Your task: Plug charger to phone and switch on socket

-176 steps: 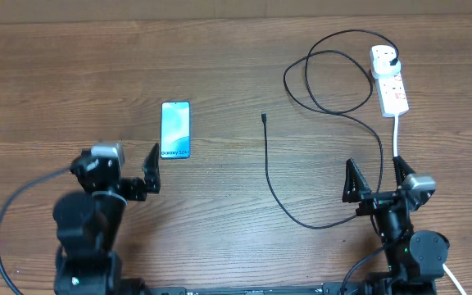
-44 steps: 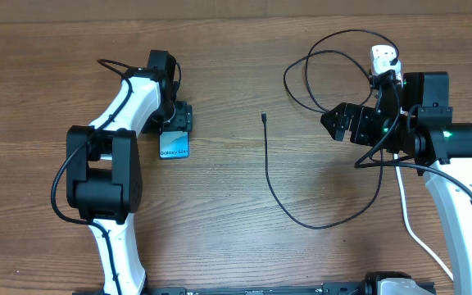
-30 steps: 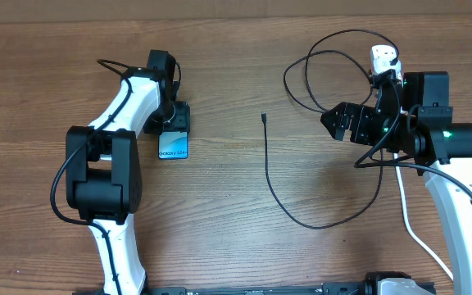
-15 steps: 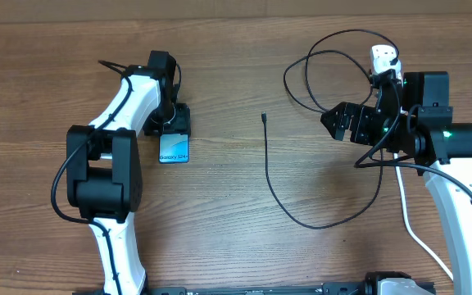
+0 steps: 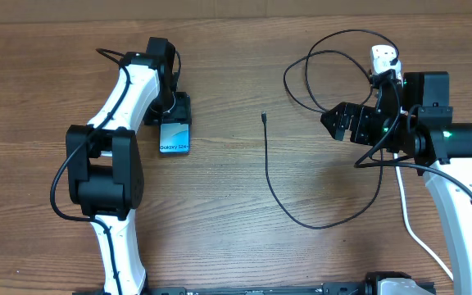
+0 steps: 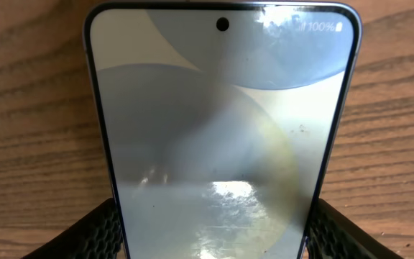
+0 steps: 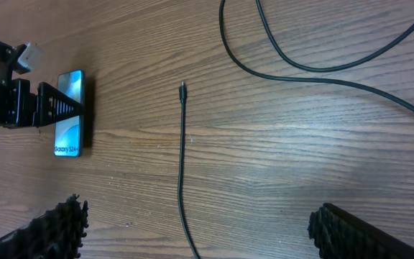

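Note:
The phone (image 5: 175,138) is held just above the wooden table with its blue screen lit; it fills the left wrist view (image 6: 221,129). My left gripper (image 5: 174,117) has a finger on each long edge of the phone and is shut on it (image 6: 214,234). The charger cable (image 5: 270,176) runs down the table's middle, its connector tip (image 5: 264,117) free, right of the phone. My right gripper (image 5: 339,123) hovers open and empty above the cable (image 7: 182,165), whose tip (image 7: 182,87) points away. The socket (image 5: 383,56) is at the far right, mostly hidden by my right arm.
The cable makes loose loops (image 5: 318,78) between the tip and the socket. A thick white cord (image 5: 406,215) runs from the socket toward the front right. The phone and left gripper also show in the right wrist view (image 7: 69,114).
The left gripper and the phone between its fingers have shifted a little toward the far edge of the table. The right arm has moved; the cable has not.

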Controlling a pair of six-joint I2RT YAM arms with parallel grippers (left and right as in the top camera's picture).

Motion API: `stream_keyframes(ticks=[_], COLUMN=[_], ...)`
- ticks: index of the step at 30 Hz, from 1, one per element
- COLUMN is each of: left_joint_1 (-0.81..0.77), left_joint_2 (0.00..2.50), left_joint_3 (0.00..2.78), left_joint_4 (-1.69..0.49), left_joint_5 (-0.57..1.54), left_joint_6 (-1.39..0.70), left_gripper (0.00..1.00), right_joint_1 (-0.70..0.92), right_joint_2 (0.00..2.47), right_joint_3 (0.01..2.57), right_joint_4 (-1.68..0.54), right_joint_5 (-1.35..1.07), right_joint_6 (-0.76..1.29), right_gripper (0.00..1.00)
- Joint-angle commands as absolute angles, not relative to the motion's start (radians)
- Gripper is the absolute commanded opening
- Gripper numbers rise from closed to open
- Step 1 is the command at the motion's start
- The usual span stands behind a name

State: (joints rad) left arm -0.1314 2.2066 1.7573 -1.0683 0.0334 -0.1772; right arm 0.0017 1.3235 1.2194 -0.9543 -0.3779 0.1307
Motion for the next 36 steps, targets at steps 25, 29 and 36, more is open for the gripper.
stream_keyframes(ticks=[25,29,36], left_joint_1=[-0.137,-0.138,-0.138], left_joint_2=[2.204,2.204,2.204], left_joint_3=[1.966,2.053,2.096], left_joint_4=[-1.237,-1.307,-1.332], left_joint_5=[0.054,0.115,0.355], left_joint_6=[-0.356,-0.442,-0.598], left_gripper=[0.04,0.05,0.04], right_joint_1=[0.006,0.006,0.007], right_joint_2=[1.327,1.327,1.327], right_joint_3=[1.245,1.245,1.245], right_joint_4=[-0.948,-0.939,-0.899], right_joint_5=[-0.420,-0.449,-0.451], right_joint_6=[0.131,0.181,0.381], right_gripper=[1.00,1.00,1.00])
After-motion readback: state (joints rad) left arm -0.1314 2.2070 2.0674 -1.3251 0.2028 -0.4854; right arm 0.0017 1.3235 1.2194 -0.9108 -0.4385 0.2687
